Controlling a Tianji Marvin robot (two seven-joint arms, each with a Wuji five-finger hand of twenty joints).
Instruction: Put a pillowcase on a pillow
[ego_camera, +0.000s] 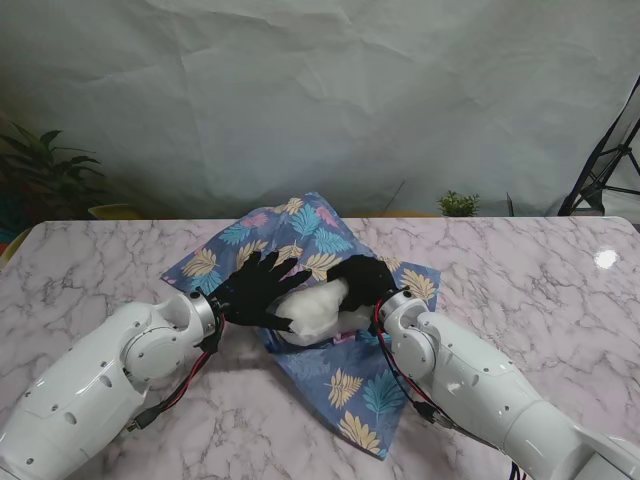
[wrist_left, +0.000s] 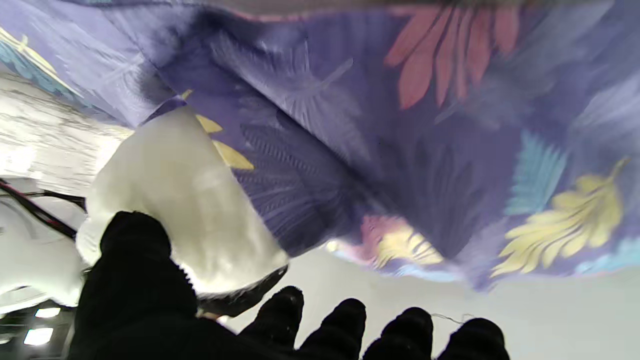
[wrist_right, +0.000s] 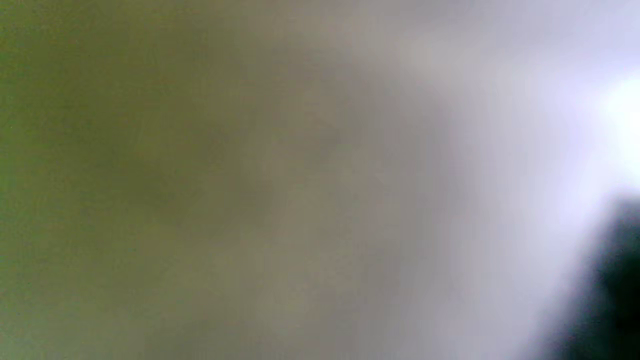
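Pillow (ego_camera: 318, 308) lies lengthwise between both robot hands.

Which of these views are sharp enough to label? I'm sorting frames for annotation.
Stand view: sharp, evenly lit, one glare spot on the table; pillow, pillowcase, left hand and right hand are clear. Left wrist view: usable, soft with motion blur. Right wrist view: wholly blurred, nothing identifiable.

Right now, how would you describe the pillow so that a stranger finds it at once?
Start from the marble table, then find the blue pillowcase with printed leaves near its middle. On that cloth, between the two black robot hands, lies the pillow: a small, soft lump, the only plain white thing there.
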